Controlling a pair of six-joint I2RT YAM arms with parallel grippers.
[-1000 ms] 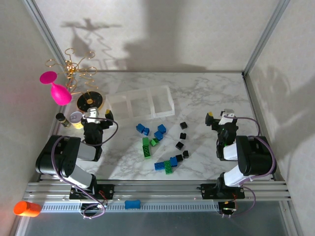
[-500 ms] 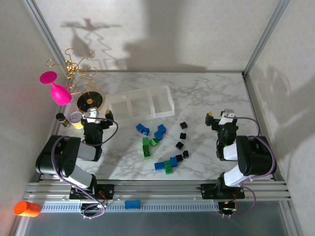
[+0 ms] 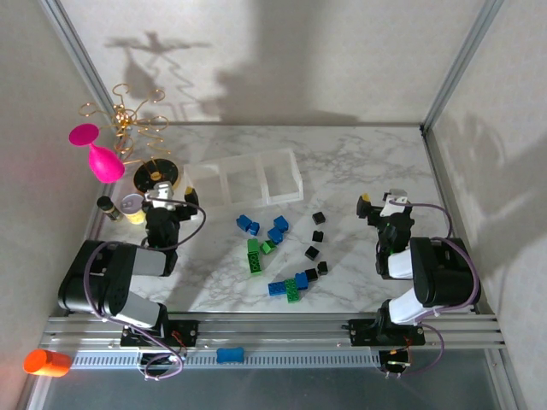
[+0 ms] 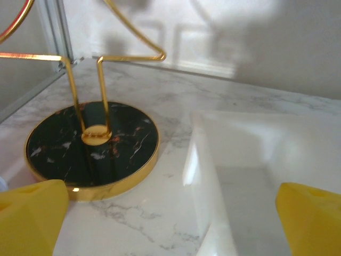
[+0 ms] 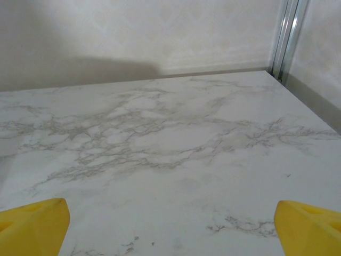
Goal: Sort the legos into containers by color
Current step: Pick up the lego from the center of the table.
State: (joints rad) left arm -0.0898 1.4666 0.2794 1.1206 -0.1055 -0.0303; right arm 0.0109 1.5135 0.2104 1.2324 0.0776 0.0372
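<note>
Left of the clear three-compartment tray stands a gold wire stand with a round black-and-gold base, and just off the tray's near-left corner sits the left gripper, its yellow fingers spread wide apart and holding nothing. The legos, blue, green and black, lie scattered on the marble table on the tray's near side. Well right of the tray, the right gripper also has its fingers spread apart over marble.

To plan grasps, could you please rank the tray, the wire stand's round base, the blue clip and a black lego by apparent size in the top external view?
Largest to smallest:
1. tray
2. base
3. clip
4. black lego
</note>
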